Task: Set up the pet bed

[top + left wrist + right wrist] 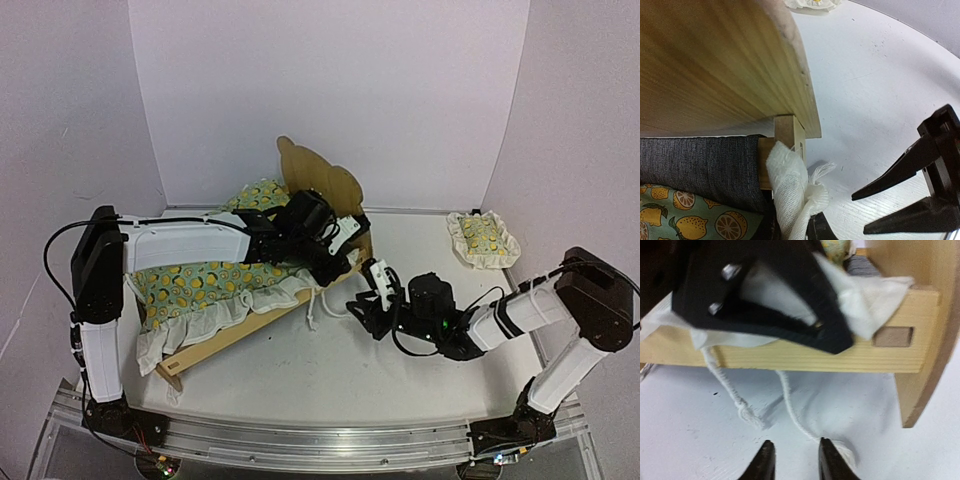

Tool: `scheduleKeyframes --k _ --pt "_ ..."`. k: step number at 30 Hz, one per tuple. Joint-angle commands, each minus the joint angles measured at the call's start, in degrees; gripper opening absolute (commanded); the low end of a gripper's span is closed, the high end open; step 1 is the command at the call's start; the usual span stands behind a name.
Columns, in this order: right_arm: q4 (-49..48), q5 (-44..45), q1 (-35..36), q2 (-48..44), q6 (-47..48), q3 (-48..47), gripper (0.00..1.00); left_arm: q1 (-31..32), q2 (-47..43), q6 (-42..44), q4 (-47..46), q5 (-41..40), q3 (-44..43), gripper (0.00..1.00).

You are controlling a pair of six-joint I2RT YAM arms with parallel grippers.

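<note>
The pet bed (322, 178) stands at the back left, its curved plywood headboard (715, 60) upright and its grey-blue mattress pad (695, 165) showing near the head end. The lemon-print blanket (200, 282) lies over it. My left gripper (340, 260) is shut on the blanket's white ruffle (790, 185) at the side rail (790, 357) near the headboard. My right gripper (796, 462) is open, low over the table just in front of that rail. A white cord (792, 410) hangs from the blanket, its end beside my right fingertip (830, 462).
The small ruffled lemon pillow (483, 238) lies on the table at the back right. A second white cord with a knotted end (745, 412) hangs from the blanket left of my right gripper. White walls close in the back and sides.
</note>
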State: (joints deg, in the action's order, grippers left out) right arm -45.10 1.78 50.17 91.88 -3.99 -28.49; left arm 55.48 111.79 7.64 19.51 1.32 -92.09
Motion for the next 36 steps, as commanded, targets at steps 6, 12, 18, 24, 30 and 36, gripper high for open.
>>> scheduleKeyframes --k 6,12,18,24,30,36 --pt "-24.0 -6.5 3.3 11.0 -7.0 -0.7 0.66 -0.6 -5.3 3.0 -16.1 -5.6 -3.1 0.00" --pt "-31.8 -1.9 6.3 24.1 -8.3 -9.1 0.75 -0.6 -5.9 2.3 -16.2 -5.0 -2.4 0.00" --pt "-34.0 5.7 7.1 31.3 -7.9 -14.4 0.71 -0.6 -6.4 2.0 -16.2 -4.8 -2.0 0.00" --pt "-34.2 10.2 7.3 31.6 -8.3 -13.5 0.18 -0.6 -5.7 2.2 -16.3 -4.9 -2.1 0.00" --pt "-26.6 12.7 7.2 17.9 -8.0 -0.9 0.00 -0.9 -3.0 3.4 -16.3 -6.1 -1.2 0.00" --pt "-6.4 5.2 6.8 10.0 -3.1 -3.3 0.00 -1.9 1.8 3.7 -16.4 -8.0 -2.9 0.00"
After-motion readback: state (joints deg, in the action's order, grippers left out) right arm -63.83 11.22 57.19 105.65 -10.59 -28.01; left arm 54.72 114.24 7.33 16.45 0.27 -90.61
